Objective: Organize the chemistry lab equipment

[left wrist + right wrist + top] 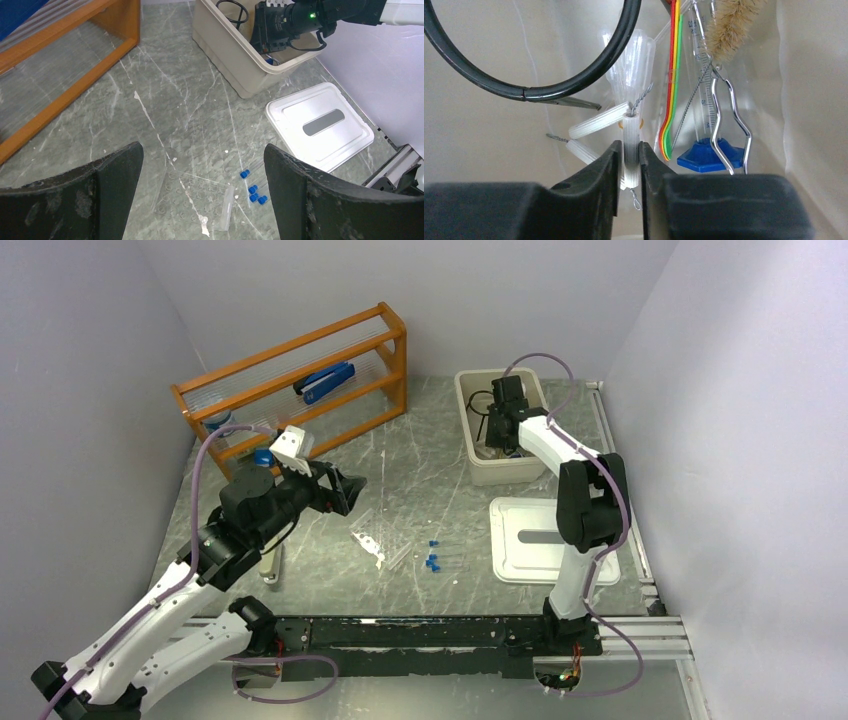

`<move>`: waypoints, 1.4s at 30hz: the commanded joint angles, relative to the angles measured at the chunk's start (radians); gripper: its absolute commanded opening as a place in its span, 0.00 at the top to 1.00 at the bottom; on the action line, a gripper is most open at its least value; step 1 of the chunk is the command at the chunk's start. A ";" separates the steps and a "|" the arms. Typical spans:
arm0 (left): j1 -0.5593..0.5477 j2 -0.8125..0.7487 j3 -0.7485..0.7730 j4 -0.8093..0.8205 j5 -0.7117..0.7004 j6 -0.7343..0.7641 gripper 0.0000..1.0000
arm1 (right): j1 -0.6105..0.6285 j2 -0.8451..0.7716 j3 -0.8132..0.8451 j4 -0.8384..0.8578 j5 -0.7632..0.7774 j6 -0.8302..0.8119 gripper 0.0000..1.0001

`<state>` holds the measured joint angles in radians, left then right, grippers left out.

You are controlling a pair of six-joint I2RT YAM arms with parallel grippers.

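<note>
Down inside the beige tub (505, 475), right hand (630, 150) closed narrow on one leg of the white triangle (599, 122), pinched near that leg's lower end. Could well slip: gripped by a single ribbed sleeve, off-centre, so likely to swing or twist out on a lift. Could also catch on the way up, with the black ring (574, 82) arched right above and the twisted wire ends poking out. Just to the right, coloured spoons (670, 100), a brush (729, 20), a wire holder (729, 125) and a blue-footed cylinder (705, 156); might drag one along or tip it.

Spread wide and holding nothing, left hand (202, 150) above the bench (165, 90), over the clear rack (195, 200) and the blue-capped tubes (252, 192). Little danger there unless lowered carelessly onto the rack.

As for the triangle: three white ribbed sleeves strung on twisted wire, pale against the pale tub. Lying flat or leaning, hard to tell. Probably stiff and light, and brittle if dropped.
</note>
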<state>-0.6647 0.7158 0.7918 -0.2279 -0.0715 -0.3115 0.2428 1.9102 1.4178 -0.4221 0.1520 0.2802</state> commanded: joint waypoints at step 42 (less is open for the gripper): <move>0.005 0.025 0.025 -0.055 -0.053 -0.007 0.08 | 0.538 -0.702 -0.737 -0.042 0.114 0.297 0.39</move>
<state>-0.6643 0.7319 0.7918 -0.2821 -0.1097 -0.3115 0.7567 1.1625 0.7067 -0.4412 0.2249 0.4953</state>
